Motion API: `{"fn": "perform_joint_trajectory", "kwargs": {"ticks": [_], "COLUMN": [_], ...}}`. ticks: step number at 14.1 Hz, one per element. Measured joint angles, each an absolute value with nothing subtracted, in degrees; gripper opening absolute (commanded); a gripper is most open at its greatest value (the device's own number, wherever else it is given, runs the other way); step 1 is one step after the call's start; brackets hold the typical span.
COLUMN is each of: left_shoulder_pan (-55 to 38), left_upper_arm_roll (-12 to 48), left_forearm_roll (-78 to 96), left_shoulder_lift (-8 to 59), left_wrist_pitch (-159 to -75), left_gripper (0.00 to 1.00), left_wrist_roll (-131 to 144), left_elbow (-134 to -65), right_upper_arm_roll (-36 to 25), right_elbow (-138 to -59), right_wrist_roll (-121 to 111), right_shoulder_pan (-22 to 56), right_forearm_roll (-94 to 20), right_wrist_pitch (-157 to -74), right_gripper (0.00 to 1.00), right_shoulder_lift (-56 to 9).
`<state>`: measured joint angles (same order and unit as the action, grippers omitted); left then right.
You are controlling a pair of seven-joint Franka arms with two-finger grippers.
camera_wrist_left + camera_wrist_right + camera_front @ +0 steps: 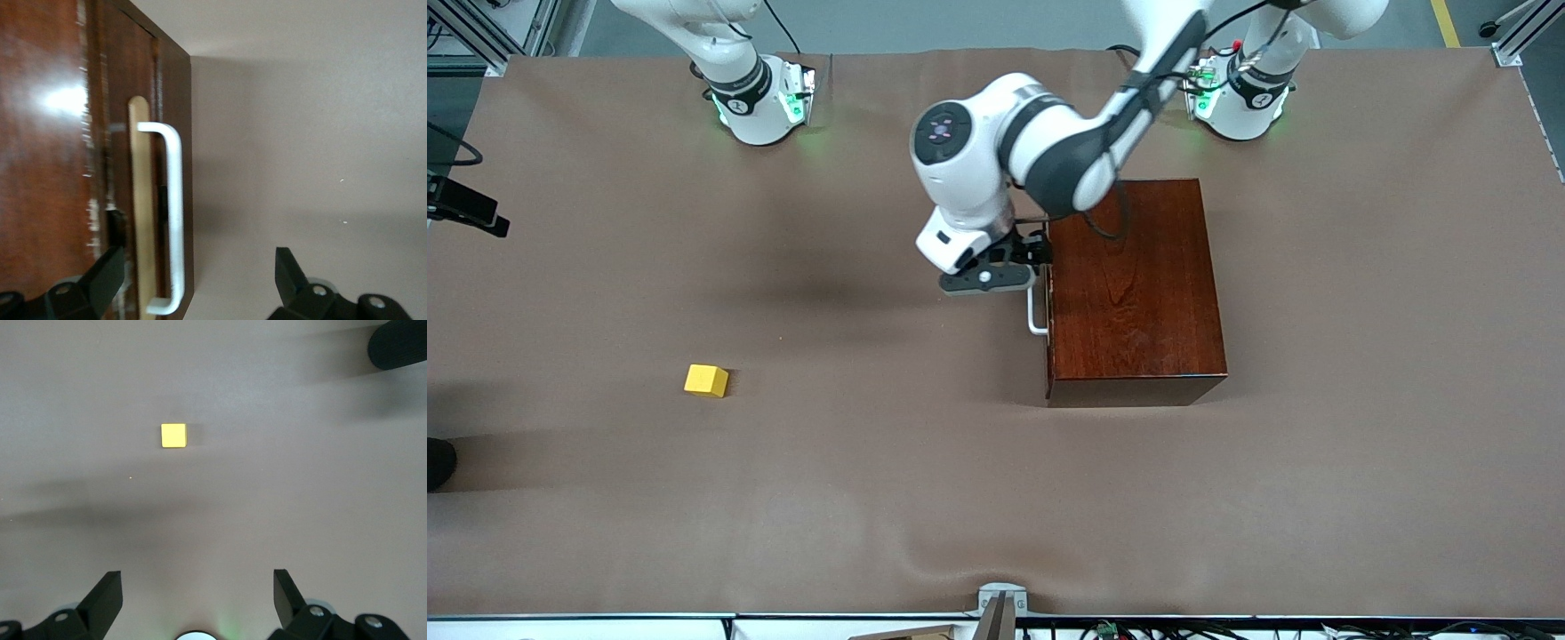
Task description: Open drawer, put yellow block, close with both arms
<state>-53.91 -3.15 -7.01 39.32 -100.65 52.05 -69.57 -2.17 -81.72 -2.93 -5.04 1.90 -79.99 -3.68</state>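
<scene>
The dark reddish-brown wooden box (pixel 1134 284) stands on the table near the left arm's base. Its drawer is shut, the front facing the right arm's end of the table, with the white U-shaped handle (pixel 1035 311) on it. My left gripper (pixel 1024 267) hangs open just above the handle (pixel 175 213). In the left wrist view (pixel 199 267) one finger is over the box edge and the other over the table, the bar between them. The yellow block (pixel 706 380) lies alone on the cloth. My right gripper (pixel 197 587) is open and empty, high over the table at the right arm's end, the block (pixel 174 435) in sight.
The brown cloth (pixel 960 498) covers the whole table. My black right gripper juts in at the right arm's end of the table. A camera mount (pixel 1000 604) sits at the table edge nearest the front camera. A dark rounded object (pixel 399 343) shows in the right wrist view.
</scene>
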Motion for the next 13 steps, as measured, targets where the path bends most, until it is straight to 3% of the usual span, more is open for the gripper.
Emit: {"fn": "perform_joint_trajectory", "kwargs": {"ticks": [13], "left_shoulder_pan": [-54.69], "left_upper_arm_roll": [-4.35], "left_forearm_roll": [-7.18], "left_shoulder_lift": [44.7], "left_wrist_pitch": [-101.0], "left_gripper": [1.0], "left_wrist_roll": [52.07], "left_elbow": [-69.31], "right_upper_arm_roll": [-2.21], "right_elbow": [-81.74], "right_wrist_roll": [-2.85], "right_shoulder_pan": [-5.06], "right_forearm_roll": [1.94], "right_wrist_pitch": [-80.0], "right_gripper": [1.0], "right_shoulder_lift": [-5.06]}}
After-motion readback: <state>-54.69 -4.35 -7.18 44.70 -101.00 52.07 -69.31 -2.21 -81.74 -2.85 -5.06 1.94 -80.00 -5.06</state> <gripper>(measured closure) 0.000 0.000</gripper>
